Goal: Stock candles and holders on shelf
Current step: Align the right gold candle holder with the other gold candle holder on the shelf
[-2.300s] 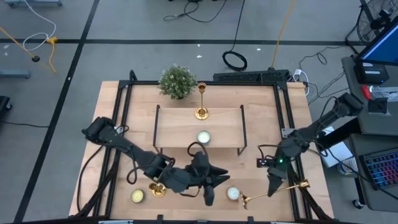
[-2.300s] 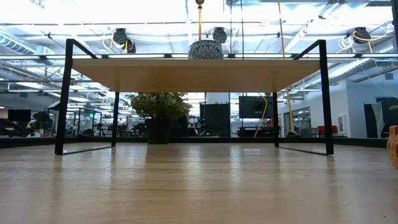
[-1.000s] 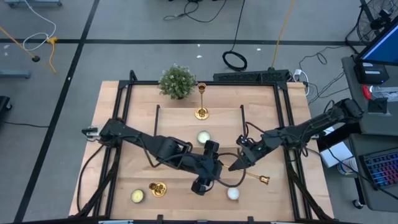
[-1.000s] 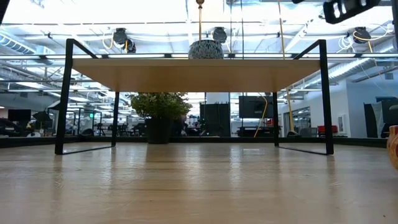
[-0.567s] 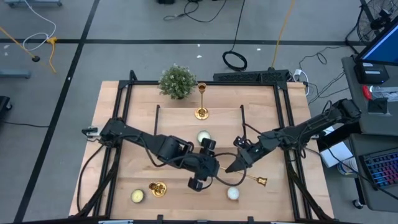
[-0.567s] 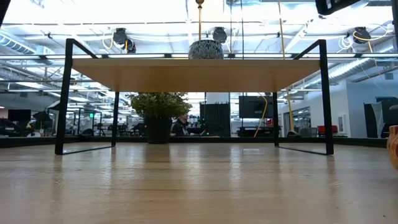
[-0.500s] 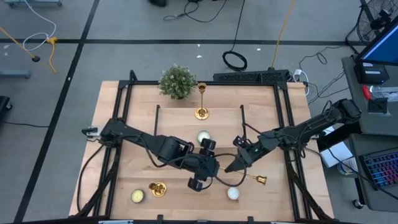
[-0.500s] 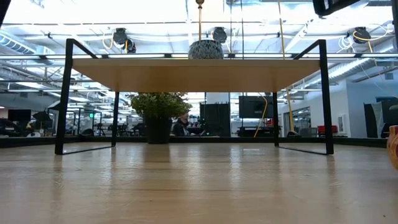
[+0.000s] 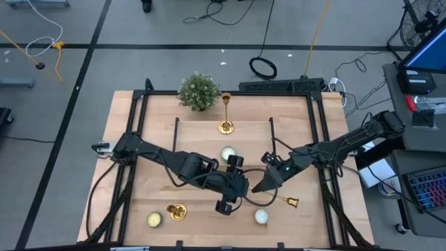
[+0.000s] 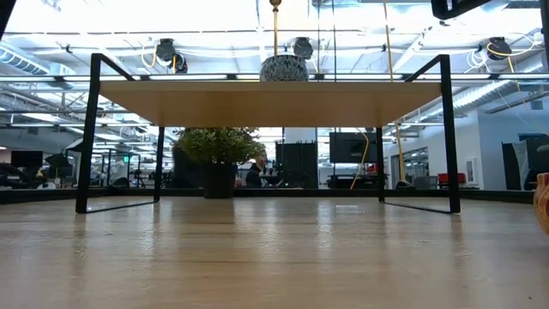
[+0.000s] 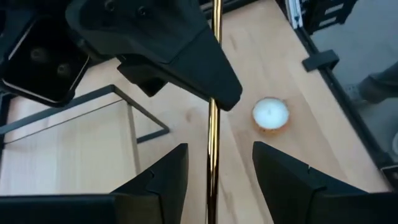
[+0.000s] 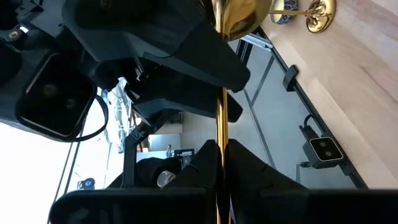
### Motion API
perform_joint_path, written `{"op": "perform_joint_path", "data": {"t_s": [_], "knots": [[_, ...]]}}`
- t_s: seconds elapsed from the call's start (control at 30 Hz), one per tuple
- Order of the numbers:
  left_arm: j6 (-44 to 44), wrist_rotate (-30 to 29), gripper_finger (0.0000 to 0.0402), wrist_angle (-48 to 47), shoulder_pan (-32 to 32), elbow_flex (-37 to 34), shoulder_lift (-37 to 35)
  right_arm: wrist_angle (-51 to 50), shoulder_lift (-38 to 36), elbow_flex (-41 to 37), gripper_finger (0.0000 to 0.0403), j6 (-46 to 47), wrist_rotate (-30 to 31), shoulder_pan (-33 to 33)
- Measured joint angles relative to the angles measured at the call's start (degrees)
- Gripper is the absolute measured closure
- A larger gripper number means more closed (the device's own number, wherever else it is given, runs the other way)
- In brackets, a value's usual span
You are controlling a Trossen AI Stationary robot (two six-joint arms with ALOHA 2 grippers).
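My right gripper (image 9: pixel 259 187) is shut on a gold holder (image 9: pixel 282 199), held level above the table's near middle. My left gripper (image 11: pixel 219 163) is open, with one finger on each side of the holder's stem (image 11: pixel 214 134), not touching it. A second holder (image 9: pixel 225 115) stands upright on its base on the shelf (image 9: pixel 202 143), with a pale candle (image 9: pixel 228 154) in front of it. A third holder (image 9: pixel 175 211) and a yellowish candle (image 9: pixel 154 219) rest on the table at the near left. A white candle (image 9: pixel 261 217) sits below the held holder. My right gripper pinches the holder's thin stem (image 12: pixel 219 134) between its two fingers, which come in level from the table's right and lie across the stem. The holder is lifted clear and lies level. One end (image 9: pixel 293 202) points to the right edge and the flared end (image 12: pixel 239 15) reaches toward the left arm.
A green plant (image 9: pixel 198 90) stands at the table's far edge behind the shelf. The shelf's black legs (image 10: pixel 89 129) leave a low gap under the board. Both arms meet just in front of the shelf's near edge.
Both grippers have stayed almost still over the last second, with the holder level between them. Earlier, my right gripper carried the holder up from the table's near right toward the middle. My left gripper came away from the near edge to meet it.
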Motion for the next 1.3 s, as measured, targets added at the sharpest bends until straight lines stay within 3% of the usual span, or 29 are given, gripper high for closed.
{"op": "perform_joint_path", "data": {"t_s": [0.13,0.37,0.57,0.8,1.03,1.3], "knots": [[-2.53,-0.15,0.0254,-0.01,0.62,0.00,0.00,-0.12,0.28,0.00,0.0392,-0.07,-0.05,0.03],[-3.78,3.53,0.0384,-0.14,0.93,-0.02,0.00,-0.09,0.26,0.00,0.0388,-0.28,-0.10,0.38],[-7.31,3.80,0.0364,-0.29,0.95,-0.02,0.00,-0.05,0.26,-0.04,0.0387,-0.83,-0.03,0.38],[-11.54,6.92,0.0385,-0.11,0.97,0.00,-0.16,2.94,0.33,-0.22,0.0372,-3.59,-0.06,0.42],[-15.31,11.33,0.0385,-0.44,0.67,0.04,-0.39,5.03,0.37,-0.24,0.0328,-6.38,0.67,0.48],[-17.40,20.40,0.0385,-0.22,0.41,-0.17,-0.26,8.46,0.24,0.00,0.0266,-6.86,3.28,-0.19]]}}
